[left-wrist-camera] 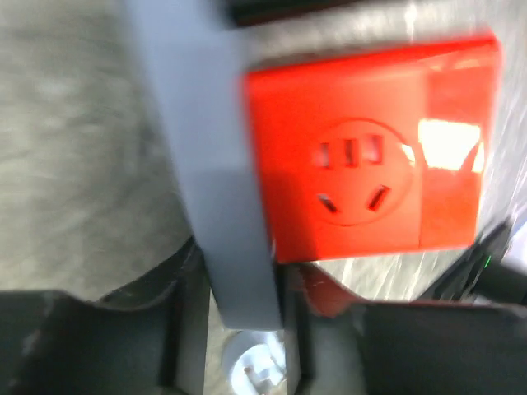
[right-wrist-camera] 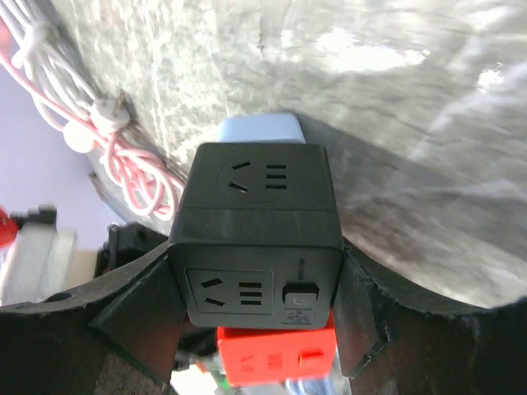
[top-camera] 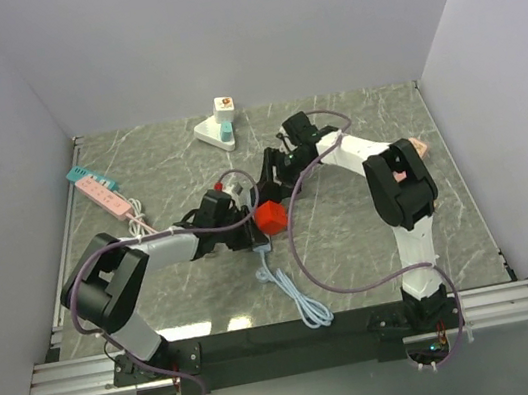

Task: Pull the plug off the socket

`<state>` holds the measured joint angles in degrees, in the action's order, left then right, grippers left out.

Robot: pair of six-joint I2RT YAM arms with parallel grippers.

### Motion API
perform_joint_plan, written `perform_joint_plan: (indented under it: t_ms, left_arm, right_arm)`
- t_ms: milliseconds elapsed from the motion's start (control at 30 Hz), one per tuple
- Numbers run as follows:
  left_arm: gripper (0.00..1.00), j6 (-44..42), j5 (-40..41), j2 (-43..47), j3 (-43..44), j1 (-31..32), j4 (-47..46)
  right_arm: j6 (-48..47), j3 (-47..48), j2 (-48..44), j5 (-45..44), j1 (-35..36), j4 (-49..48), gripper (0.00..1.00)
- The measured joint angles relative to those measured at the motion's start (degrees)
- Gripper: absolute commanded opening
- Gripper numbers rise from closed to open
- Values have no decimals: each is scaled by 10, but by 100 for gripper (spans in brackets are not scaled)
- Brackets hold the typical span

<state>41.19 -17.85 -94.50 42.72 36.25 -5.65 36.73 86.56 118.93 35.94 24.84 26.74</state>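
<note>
With right hand (right-wrist-camera: pixel 257 288), clamping black socket block (right-wrist-camera: pixel 255 214) steady for pulling; left hand (left-wrist-camera: pixel 247 346) astride pale blue power strip, grip impossible to tell.

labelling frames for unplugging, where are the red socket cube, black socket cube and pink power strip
red socket cube (left-wrist-camera: pixel 370 148), left wrist view, its round outlet face
black socket cube (right-wrist-camera: pixel 257 234), right wrist view, where its two outlet faces meet
pink power strip (top-camera: pixel 101 192), top view, middle of its body
</note>
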Motion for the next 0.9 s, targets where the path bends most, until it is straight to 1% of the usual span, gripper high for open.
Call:
perform_joint_plan:
  t_ms: [33,67,267,500,567,600,700,833,900]
  left_arm:
    - [4,19,11,0,2,-2,7]
    - [1,32,17,0,5,-4,8]
    - [0,30,49,-10,23,6,19]
    - [0,20,60,-20,29,17,0]
    - [0,17,59,-26,33,19,-8]
    - [0,17,58,-29,35,19,-10]
    - [0,17,48,-29,36,16,-2]
    - [0,10,28,-29,37,16,9]
    - [0,9,19,-28,39,15,20]
  right_arm:
    - [2,0,-2,2,-5,5,0]
    - [5,0,-3,4,-12,10,0]
    - [-15,3,-4,10,-21,16,0]
    - [-81,37,-4,35,-47,97,0]
    - [-89,38,-4,42,-53,101,0]
    - [-88,32,-6,42,-54,93,0]
    - [-54,-41,-47,21,-48,20,0]
    - [23,-161,-135,-72,-23,-90,0]
    - [58,-204,-163,-115,-9,-132,0]
